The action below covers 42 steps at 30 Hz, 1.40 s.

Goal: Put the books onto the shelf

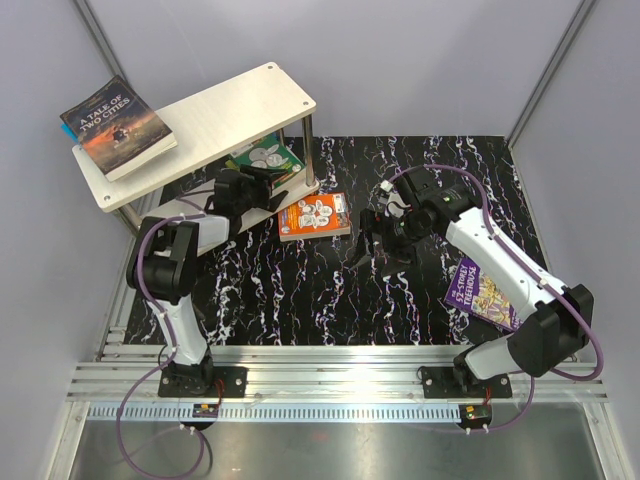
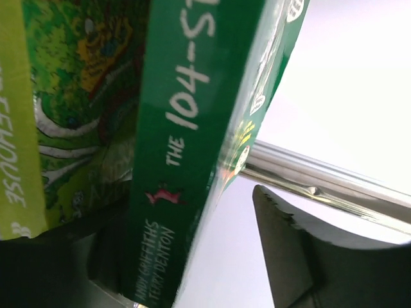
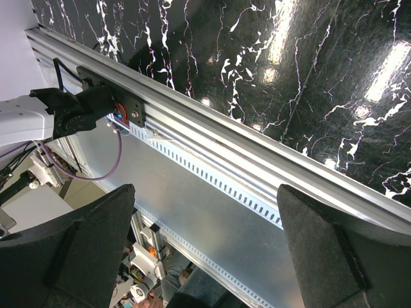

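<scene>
The shelf (image 1: 230,110) stands at the back left, with the dark "A Tale of Two Cities" book (image 1: 118,125) lying on the left end of its top board. A green book (image 1: 265,160) sits on the lower board. My left gripper (image 1: 252,192) is at that board, open. In the left wrist view the green book's spine (image 2: 176,160) stands by the left finger, with a clear gap to the right finger (image 2: 282,256). An orange book (image 1: 314,217) and a purple book (image 1: 483,292) lie on the table. My right gripper (image 1: 375,245) hovers beside the orange book, open and empty (image 3: 205,192).
A lighter green book (image 2: 77,96) stands behind the held-side spine. A steel shelf post (image 2: 321,186) runs just past my left fingers. The black marbled tabletop (image 1: 330,300) ends in an aluminium rail (image 3: 225,141) at the near edge. Grey walls close in the sides.
</scene>
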### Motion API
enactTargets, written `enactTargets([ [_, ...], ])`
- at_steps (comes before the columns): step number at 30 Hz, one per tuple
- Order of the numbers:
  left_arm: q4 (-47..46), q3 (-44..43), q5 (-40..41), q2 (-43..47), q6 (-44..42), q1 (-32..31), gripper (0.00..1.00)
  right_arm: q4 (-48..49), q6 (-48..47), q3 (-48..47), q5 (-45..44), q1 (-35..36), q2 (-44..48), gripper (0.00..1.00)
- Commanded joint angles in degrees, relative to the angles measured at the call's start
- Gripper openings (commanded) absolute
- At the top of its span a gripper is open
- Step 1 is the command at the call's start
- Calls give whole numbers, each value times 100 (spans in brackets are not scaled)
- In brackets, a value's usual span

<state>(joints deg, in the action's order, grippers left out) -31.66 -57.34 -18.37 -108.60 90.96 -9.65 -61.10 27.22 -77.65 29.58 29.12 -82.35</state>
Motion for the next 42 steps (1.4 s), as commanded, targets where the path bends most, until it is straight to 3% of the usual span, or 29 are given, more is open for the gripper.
enactTargets([
  [1,397,-259,-325,304,-244,7,70,125,2,-22,83,14,201,100],
  [10,959,-76,-413,725,-473,42,77,151,2,-14,109,6,201,100],
  [31,1461,777,-422,1675,-790,262,78,230,55,101,197,14,280,100],
  [42,2910,1365,-150,3053,-1730,235,79,239,107,-294,21,-161,-299,100],
])
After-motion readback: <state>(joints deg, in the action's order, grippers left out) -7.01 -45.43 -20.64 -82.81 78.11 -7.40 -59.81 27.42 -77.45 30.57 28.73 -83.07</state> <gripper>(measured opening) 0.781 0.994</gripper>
